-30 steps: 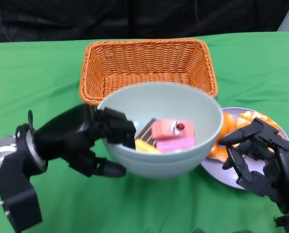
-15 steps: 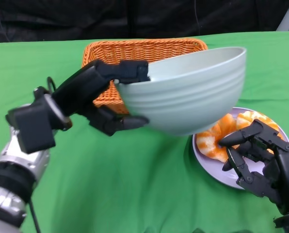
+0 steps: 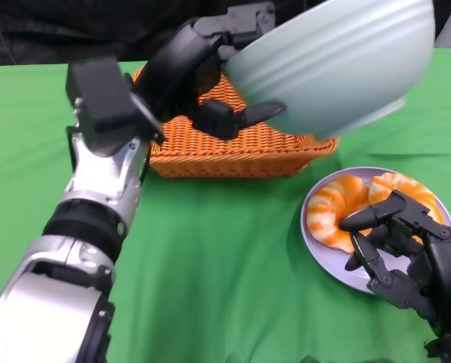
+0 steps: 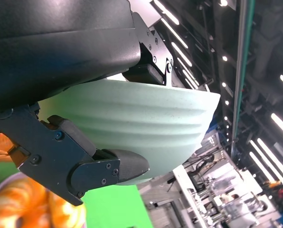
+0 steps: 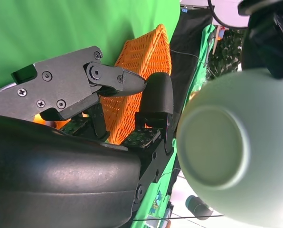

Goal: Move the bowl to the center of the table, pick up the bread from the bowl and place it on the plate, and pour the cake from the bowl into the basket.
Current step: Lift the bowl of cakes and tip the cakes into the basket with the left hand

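The left hand (image 3: 203,83) holds the tilted bowl (image 3: 339,68) above the basket (image 3: 241,144). The right hand (image 3: 411,257) is closed, empty, over the plate (image 3: 324,253). If the bowl tips off-centre, the cake may miss the basket.

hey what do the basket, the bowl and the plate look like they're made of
The basket looks like woven wicker or rattan, possibly plastic imitation: orange strands in a tight weave. The bowl, held by the left hand, looks like glazed ceramic or melamine: smooth pale green with ridged bands and a soft sheen. The plate appears smooth plastic or ceramic, matte lavender-grey.
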Controlling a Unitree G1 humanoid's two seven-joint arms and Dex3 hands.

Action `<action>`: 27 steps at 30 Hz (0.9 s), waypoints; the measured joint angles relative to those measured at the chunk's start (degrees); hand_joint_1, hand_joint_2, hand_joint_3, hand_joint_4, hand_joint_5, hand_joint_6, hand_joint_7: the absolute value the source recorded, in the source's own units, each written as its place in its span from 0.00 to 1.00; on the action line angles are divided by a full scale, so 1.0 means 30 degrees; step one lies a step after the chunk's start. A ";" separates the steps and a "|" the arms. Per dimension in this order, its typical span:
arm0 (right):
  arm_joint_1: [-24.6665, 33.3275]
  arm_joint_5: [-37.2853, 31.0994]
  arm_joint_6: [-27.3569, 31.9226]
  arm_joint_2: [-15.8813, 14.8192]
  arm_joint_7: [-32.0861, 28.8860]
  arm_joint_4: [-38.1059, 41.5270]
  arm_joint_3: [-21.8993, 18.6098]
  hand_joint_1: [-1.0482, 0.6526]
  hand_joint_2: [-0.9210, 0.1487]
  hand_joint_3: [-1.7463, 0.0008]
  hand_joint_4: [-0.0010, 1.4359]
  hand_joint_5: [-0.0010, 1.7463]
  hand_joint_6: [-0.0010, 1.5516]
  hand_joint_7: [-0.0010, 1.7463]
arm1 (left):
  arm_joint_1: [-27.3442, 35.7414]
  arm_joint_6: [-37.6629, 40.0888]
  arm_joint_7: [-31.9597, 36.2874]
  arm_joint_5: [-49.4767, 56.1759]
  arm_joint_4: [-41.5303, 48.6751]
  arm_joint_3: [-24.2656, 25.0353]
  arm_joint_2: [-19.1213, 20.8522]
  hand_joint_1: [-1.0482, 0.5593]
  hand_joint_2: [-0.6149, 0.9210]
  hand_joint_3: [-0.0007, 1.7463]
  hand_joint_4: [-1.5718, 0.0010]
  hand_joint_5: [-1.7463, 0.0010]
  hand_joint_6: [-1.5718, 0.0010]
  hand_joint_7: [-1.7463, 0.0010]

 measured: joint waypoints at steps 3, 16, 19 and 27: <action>-0.0042 -0.0003 -0.0022 -0.0001 -0.0002 0.0114 0.0015 0.55 0.10 0.71 0.50 0.86 0.43 0.73 | -0.0905 0.1121 0.0597 0.0433 0.0720 0.0662 -0.0415 0.55 0.76 0.69 0.46 0.00 0.54 0.11; -0.0093 -0.0383 -0.0477 0.0000 -0.0209 0.0721 0.0019 0.57 0.21 0.56 0.53 0.88 0.45 0.74 | -0.3863 0.9343 0.2474 -0.0711 0.2697 0.4918 -0.1964 0.52 0.72 0.74 0.46 0.00 0.55 0.04; -0.0093 -0.0475 -0.0475 0.0000 -0.0237 0.0737 0.0036 0.56 0.23 0.54 0.53 0.88 0.45 0.75 | -0.4327 1.1611 0.2491 -0.1625 0.3114 0.6182 -0.1960 0.54 0.76 0.72 0.46 0.00 0.54 0.05; -0.0092 -0.0490 -0.0478 -0.0001 -0.0229 0.0773 0.0125 0.57 0.25 0.50 0.51 0.89 0.43 0.75 | -0.4694 1.5511 0.3195 -0.3289 0.3845 0.8905 -0.2086 0.55 0.79 0.68 0.45 0.00 0.56 0.03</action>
